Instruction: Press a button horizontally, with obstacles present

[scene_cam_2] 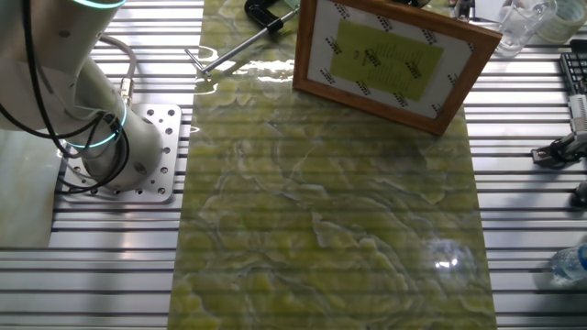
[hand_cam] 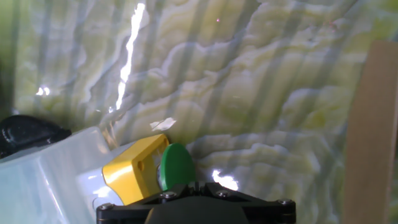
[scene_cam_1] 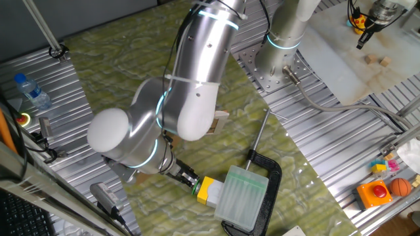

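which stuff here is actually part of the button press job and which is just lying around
Part of the job:
green button on its yellow box
picture frame, the obstacle
pincer

Lying about:
black C-clamp
red dome button
water bottle
orange ball

1. I see uneven lighting in all views.
2. Glare streaks the glossy green mat [hand_cam: 134, 43].
3. The hand view's near edge, the gripper [hand_cam: 193, 202], looks dark and soft.
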`<state>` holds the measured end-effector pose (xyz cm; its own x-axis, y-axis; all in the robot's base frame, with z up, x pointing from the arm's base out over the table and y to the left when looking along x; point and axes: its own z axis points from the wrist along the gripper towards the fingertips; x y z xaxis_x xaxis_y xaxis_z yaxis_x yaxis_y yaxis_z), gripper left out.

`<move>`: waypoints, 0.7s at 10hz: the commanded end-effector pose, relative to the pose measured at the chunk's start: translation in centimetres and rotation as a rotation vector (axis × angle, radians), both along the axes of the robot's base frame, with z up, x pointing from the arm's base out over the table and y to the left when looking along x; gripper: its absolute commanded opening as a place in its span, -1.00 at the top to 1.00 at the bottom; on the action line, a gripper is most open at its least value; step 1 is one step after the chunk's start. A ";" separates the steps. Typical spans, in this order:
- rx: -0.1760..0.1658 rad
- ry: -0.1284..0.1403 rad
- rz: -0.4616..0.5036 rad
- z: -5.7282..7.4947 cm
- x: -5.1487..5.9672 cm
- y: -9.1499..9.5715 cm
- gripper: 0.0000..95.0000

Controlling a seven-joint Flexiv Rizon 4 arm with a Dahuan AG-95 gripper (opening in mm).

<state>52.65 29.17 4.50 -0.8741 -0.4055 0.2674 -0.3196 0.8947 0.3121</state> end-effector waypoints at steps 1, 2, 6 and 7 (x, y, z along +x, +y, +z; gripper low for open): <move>-0.008 -0.016 -0.002 0.1 0.2 -0.2 1.00; -0.006 -0.021 0.003 0.1 0.3 -0.3 1.00; 0.019 -0.048 -0.004 0.3 0.5 -0.2 1.00; 0.021 -0.047 -0.005 0.2 0.4 -0.1 1.00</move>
<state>52.96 29.02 4.62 -0.8881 -0.4050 0.2174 -0.3278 0.8895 0.3183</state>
